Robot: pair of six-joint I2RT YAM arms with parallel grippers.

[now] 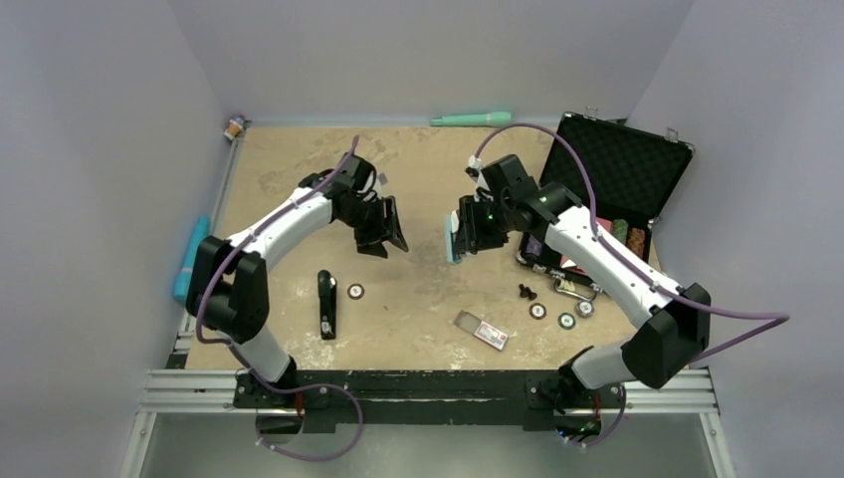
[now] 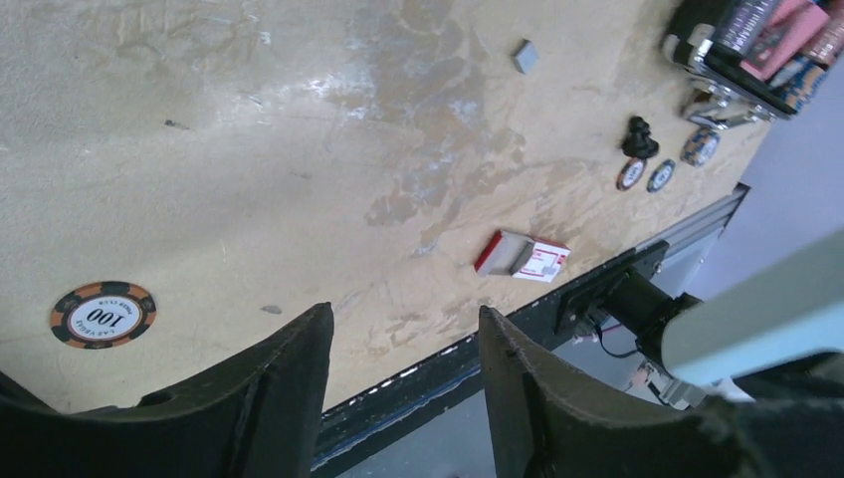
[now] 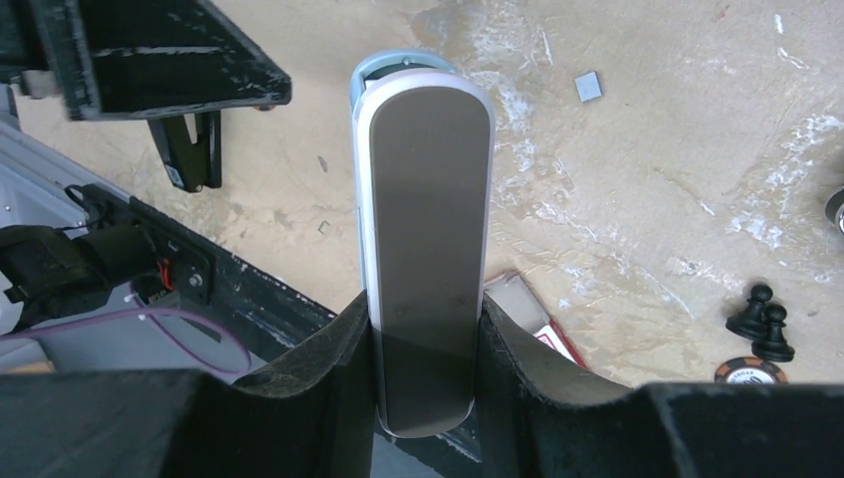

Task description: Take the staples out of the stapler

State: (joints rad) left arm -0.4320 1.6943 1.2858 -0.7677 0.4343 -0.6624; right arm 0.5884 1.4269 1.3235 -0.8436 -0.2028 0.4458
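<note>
I held the stapler point(image 1: 453, 242) clamped between the fingers of my right end effector point(image 1: 466, 237), lifted clear of the counter point(image 1: 299, 169). My left end effector point(image 1: 386, 239) hung just to the left of the stapler, its jaws apart and nothing between them.

I judged the job to be partly done at most. One small silvery-grey block, which I took for staples point(image 3: 588, 87), lay flat on the counter beyond the stapler's free end and a little to its right, well apart from it. A few tinier specks near the stapler were too small for me to name. I could not tell whether more staples sat inside the stapler, or whether its magazine was open. At the far tip, only a sliver of pale blue body showed behind the white rim. What was left, as I read it, was to check the stapler and clear out anything remaining.

The stapler's long axis ran across my right fingers. Its gripped end sat at my fingertips and its free end pointed outward toward the wrist camera's side. Its broad grey top face was turned to my right wrist camera.
</note>
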